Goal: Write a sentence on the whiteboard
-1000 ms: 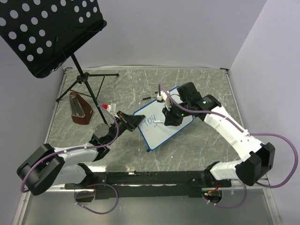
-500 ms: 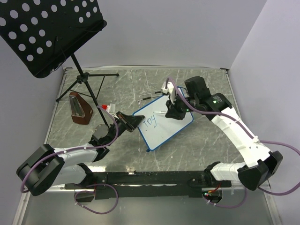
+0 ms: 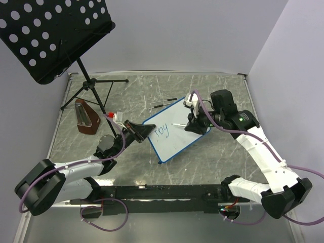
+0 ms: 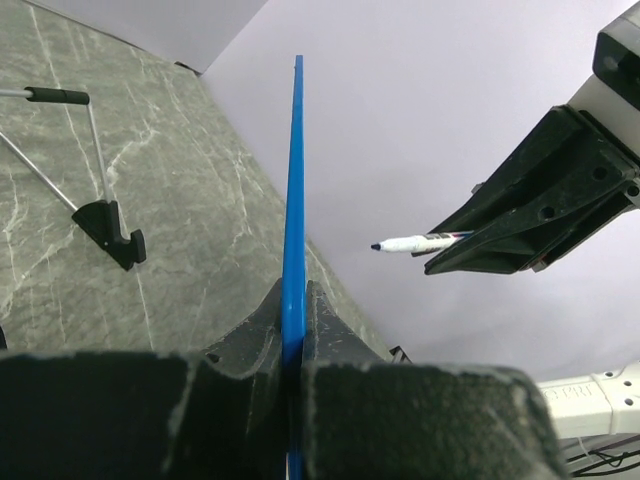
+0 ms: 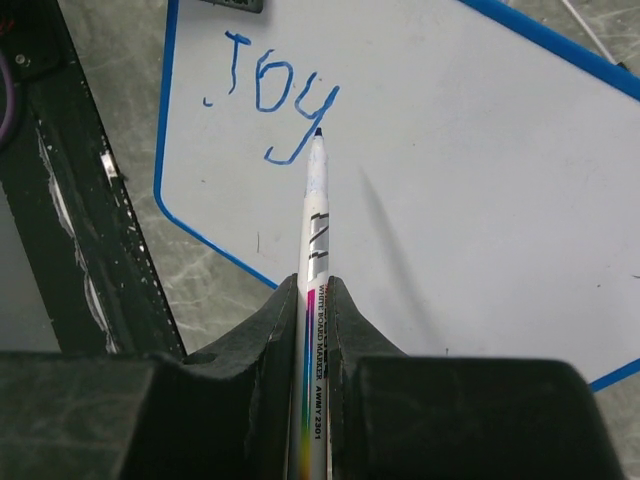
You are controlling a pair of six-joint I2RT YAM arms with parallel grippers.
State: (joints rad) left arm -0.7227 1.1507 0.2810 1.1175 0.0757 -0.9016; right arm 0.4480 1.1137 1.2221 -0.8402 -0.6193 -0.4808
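The whiteboard (image 3: 174, 129), white with a blue frame, stands tilted mid-table. My left gripper (image 3: 143, 130) is shut on its left edge; the left wrist view shows the blue frame (image 4: 292, 200) edge-on between the jaws. Blue writing reading "Joy" (image 5: 275, 95) is on the board; it also shows in the top view (image 3: 161, 130). My right gripper (image 3: 191, 123) is shut on a white marker (image 5: 315, 230). The marker's blue tip sits just off the board by the tail of the "y". The marker also shows in the left wrist view (image 4: 420, 242).
A black perforated music stand (image 3: 50, 35) on a tripod stands at the back left. A brown wedge-shaped object (image 3: 85, 119) lies by its legs. A thin wire stand with black grips is behind the board. A small black foot (image 4: 112, 228) rests on the marble table.
My right arm has drawn back to the right and lifted the marker off the board after the "y". The left gripper kept holding the board.
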